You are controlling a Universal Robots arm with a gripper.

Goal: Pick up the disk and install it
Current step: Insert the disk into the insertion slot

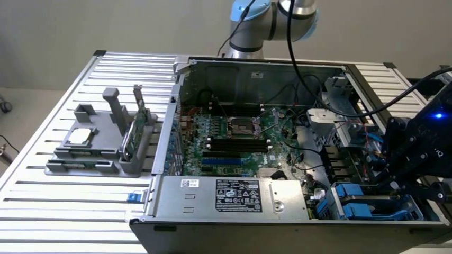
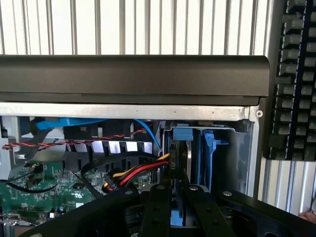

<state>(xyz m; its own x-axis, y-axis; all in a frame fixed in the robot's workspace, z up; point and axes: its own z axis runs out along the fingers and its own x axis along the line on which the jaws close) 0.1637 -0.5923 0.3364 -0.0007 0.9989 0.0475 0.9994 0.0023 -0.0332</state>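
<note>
The disk (image 2: 180, 154) stands on edge in the drive bay at the corner of the open computer case (image 1: 240, 197), its blue carrier frame (image 2: 182, 133) showing along its edge. My gripper (image 2: 177, 213) is shut on the disk's narrow edge, one black finger (image 2: 158, 212) on each side. In the exterior view my gripper (image 1: 408, 177) hangs over the drive bay (image 1: 367, 203) at the case's near corner on the exterior view's right, and its body hides the disk there. Blue carrier parts (image 1: 347, 191) show in the bay beside it.
Red, yellow and black cables (image 2: 140, 170) run close beside the disk's slot. The motherboard (image 1: 236, 132) fills the case's middle. A grey holder (image 1: 92, 153) on the exterior view's left carries a silver chip (image 1: 81, 136) and a green card (image 1: 137, 132). A keyboard (image 2: 296, 79) lies past the case wall.
</note>
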